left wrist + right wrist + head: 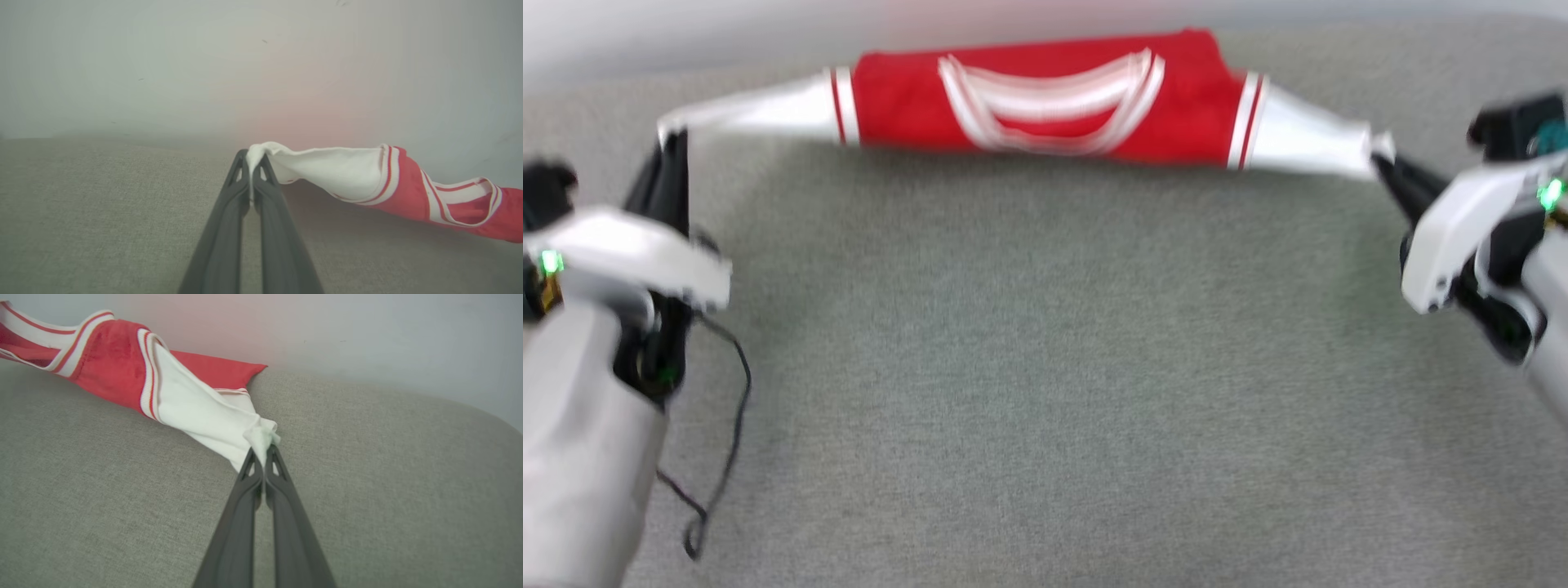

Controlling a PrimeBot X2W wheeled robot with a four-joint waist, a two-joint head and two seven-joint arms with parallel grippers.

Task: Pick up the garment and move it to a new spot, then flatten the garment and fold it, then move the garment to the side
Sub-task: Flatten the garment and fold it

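1. Head view: The garment (1045, 102), a red T-shirt with white sleeves, was stretched crosswise along the far part of the grey fabric surface (1045, 392), close to the pale wall (686, 33). Its striped neckline faced the camera. The picture was blurred.
2. Head view: The left claw (670, 139) was clenched on the tip of the left-hand sleeve (760, 110). The right claw (1380, 159) was clenched on the tip of the right-hand sleeve (1307, 135). The two claws stood well apart, with the shirt taut between them.
3. Head view: A dark cable (731, 408) hung beside the left forearm. A green light (551, 261) showed on the left wrist.
4. Left wrist view: The left claw (251, 163) had its fingers pressed together on bunched white sleeve cloth (335, 167). The sleeve rose off the surface and cast a shadow beneath it. The red body (400, 188) ran off to the right of this view.
5. Right wrist view: The right claw (264, 451) had its fingers closed on the gathered end of the other white sleeve (196, 412). The red body (106, 371) extended to the upper left of this view. A red corner lay on the surface at the foot of the wall (367, 335).
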